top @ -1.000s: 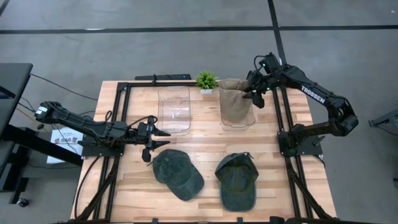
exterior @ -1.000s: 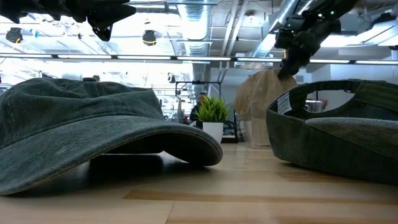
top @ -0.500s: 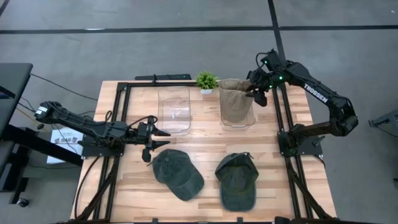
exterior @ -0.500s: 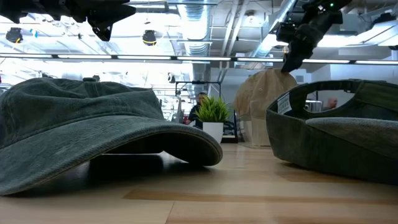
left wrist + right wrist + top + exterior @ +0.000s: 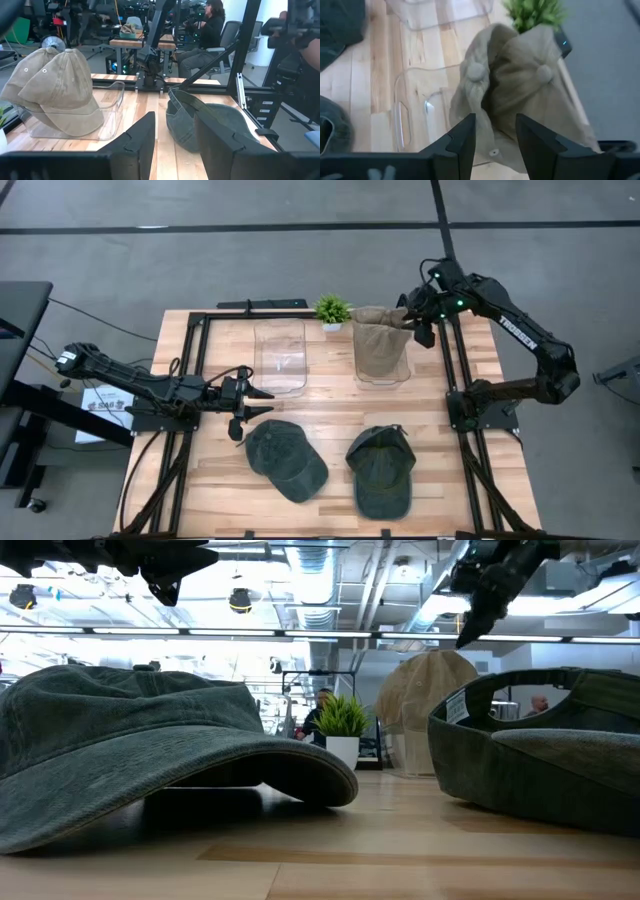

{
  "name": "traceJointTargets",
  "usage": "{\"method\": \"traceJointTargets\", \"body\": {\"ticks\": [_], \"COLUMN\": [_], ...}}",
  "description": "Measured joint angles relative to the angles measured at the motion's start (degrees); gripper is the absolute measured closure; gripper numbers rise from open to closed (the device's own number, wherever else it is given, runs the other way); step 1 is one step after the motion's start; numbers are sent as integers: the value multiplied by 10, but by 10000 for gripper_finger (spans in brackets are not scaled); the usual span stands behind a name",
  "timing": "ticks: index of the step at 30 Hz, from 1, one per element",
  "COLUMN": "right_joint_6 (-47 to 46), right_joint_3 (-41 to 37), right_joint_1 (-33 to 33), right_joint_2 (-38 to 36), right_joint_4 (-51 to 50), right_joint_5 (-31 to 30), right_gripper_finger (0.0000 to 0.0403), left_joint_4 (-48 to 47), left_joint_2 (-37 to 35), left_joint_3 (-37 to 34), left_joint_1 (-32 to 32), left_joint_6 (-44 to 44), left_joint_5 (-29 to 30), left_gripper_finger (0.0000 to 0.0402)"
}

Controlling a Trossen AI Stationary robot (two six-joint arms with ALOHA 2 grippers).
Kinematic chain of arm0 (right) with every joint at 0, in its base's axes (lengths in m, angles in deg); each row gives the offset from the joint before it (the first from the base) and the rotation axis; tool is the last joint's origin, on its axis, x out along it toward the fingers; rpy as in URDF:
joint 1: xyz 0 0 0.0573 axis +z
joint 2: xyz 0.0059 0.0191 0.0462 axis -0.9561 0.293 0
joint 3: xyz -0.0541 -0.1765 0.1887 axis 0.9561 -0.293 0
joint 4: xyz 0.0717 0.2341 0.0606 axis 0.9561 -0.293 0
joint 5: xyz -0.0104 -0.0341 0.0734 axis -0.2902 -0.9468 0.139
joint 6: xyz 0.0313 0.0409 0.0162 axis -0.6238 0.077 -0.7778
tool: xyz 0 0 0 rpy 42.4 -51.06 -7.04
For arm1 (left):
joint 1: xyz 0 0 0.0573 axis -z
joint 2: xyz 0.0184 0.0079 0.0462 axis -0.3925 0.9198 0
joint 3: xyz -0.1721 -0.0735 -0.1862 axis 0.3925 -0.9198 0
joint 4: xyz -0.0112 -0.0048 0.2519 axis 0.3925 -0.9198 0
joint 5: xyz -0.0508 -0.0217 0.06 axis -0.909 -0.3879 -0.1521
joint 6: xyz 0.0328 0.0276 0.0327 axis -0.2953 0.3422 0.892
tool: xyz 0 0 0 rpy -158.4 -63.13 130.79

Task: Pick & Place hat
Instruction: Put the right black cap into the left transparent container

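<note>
Two dark green caps lie on the table's near half. One (image 5: pixel 285 460) rests on its brim and rim, crown up (image 5: pixel 120 750). The other (image 5: pixel 382 470) lies on its crown, opening up (image 5: pixel 540 760). Two tan caps (image 5: pixel 380 345) stand nested in the right clear bin (image 5: pixel 520 85). My right gripper (image 5: pixel 417 323) is open and hovers just above and to the right of the tan caps (image 5: pixel 495 145), touching nothing. My left gripper (image 5: pixel 262 394) is open in the air near the table's left side, above the crown-up green cap (image 5: pixel 175 145).
An empty clear bin (image 5: pixel 280 357) stands left of the filled one (image 5: pixel 398 375). A small potted plant (image 5: pixel 331 310) sits at the far edge between them. Black frame rails (image 5: pixel 200 370) run along the table's left, right and far sides. People sit in the room beyond.
My right gripper has risen off the top of the tan caps and drawn back a little toward the table's right edge. The tan caps stay in the bin, and their top looks rounder now. My left arm has kept still.
</note>
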State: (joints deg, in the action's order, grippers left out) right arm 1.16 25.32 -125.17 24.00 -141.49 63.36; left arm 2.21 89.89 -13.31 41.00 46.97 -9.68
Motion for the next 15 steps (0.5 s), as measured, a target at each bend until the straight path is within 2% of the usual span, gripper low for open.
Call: {"method": "traceJointTargets", "body": {"ticks": [15], "right_joint_6": [-28], "right_joint_3": [14], "right_joint_1": [0], "right_joint_2": [-204], "right_joint_4": [26], "right_joint_5": [-10], "right_gripper_finger": [274], "left_joint_4": [0], "left_joint_2": [0], "left_joint_3": [0], "left_joint_1": [0], "left_joint_6": [0], "left_joint_5": [0], "left_gripper_finger": [268]}}
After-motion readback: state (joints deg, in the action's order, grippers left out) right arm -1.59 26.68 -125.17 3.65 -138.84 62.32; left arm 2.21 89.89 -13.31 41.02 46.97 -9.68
